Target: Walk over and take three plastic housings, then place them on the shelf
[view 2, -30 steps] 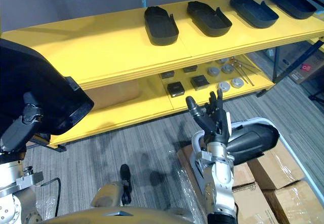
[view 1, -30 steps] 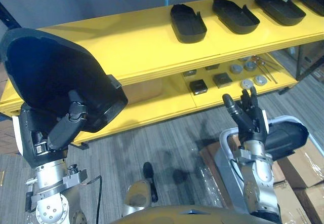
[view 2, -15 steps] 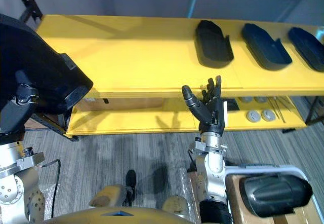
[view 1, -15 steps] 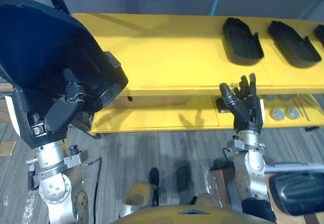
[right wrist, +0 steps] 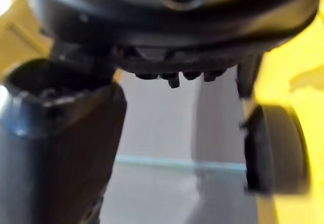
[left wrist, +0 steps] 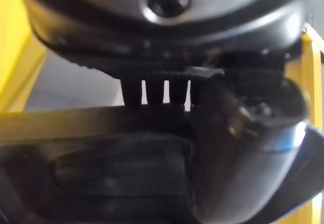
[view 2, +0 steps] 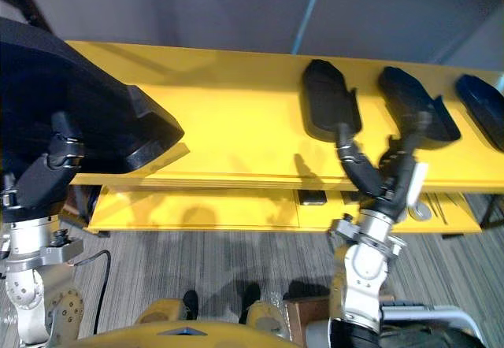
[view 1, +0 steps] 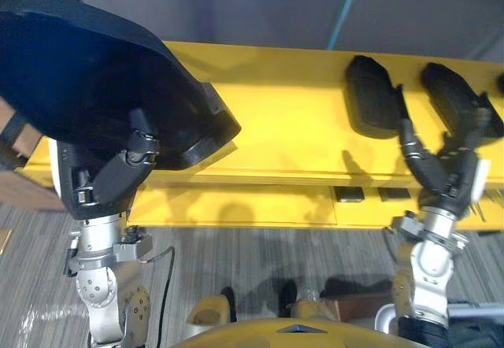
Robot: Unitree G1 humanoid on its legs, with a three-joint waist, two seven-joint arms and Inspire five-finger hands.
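My left hand [view 1: 110,184] is raised at the left, its thumb and fingers curled round the rim of a large black plastic housing [view 1: 94,80]. The housing's far end hangs over the left part of the yellow shelf's top board [view 1: 291,124]. Up close, the same housing [left wrist: 91,176] lies past my thumb. Three more black housings lie on the top board at the right: one [view 2: 331,100], a second [view 2: 413,105] and a third [view 2: 482,113]. My right hand [view 2: 379,176] reaches forward over the shelf's top board, fingers straight and spread, holding nothing.
The shelf's lower board [view 1: 236,206] carries small dark blocks [view 1: 349,194] under the right part. Grey striped carpet [view 2: 220,261] lies between me and the shelf. A grey wall [view 2: 236,9] stands behind it.
The whole view has shifted as I came closer to the shelf. The held housing has gone forward over the top board. My right hand has risen to the right, over the shelf's top board.
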